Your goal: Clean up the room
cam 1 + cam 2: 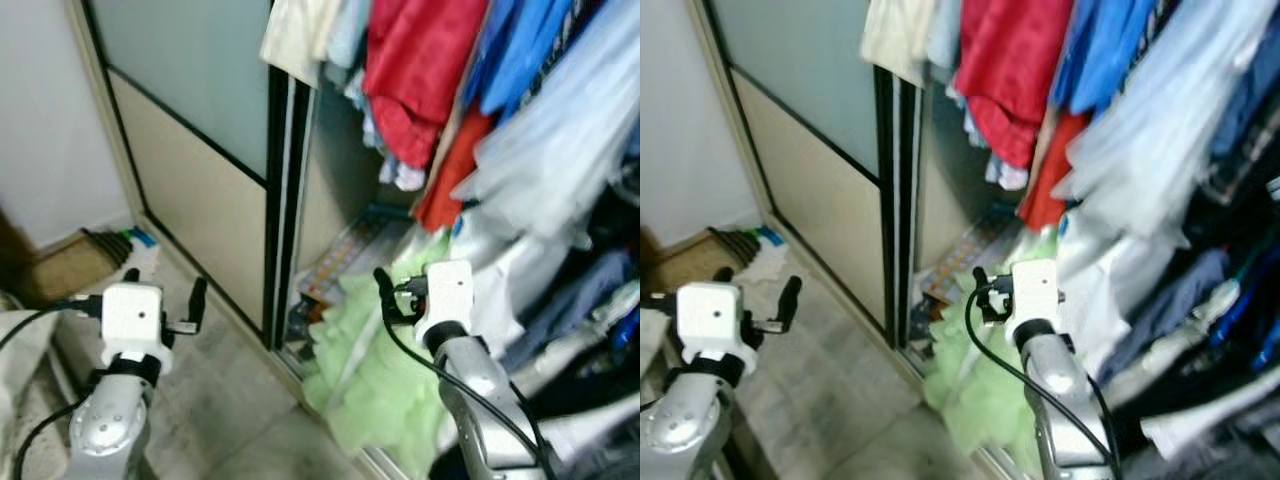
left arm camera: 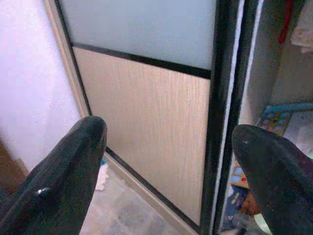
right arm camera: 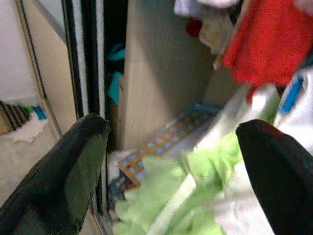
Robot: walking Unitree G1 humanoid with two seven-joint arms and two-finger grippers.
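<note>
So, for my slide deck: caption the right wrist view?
Open right gripper facing light green fabric spilling from the wardrobe.

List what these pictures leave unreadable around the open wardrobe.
- Wardrobe floor: covered by the green cloth in the eye views.
- Patterned board: its print is blurred; partly under the cloth in the right wrist view.
- Hanging clothes: tops cut off by the upper edge.

Hanging clothes [image 1: 480,90] run off the top edge, blurred; the green cloth [image 1: 380,380] hides the wardrobe floor
</note>
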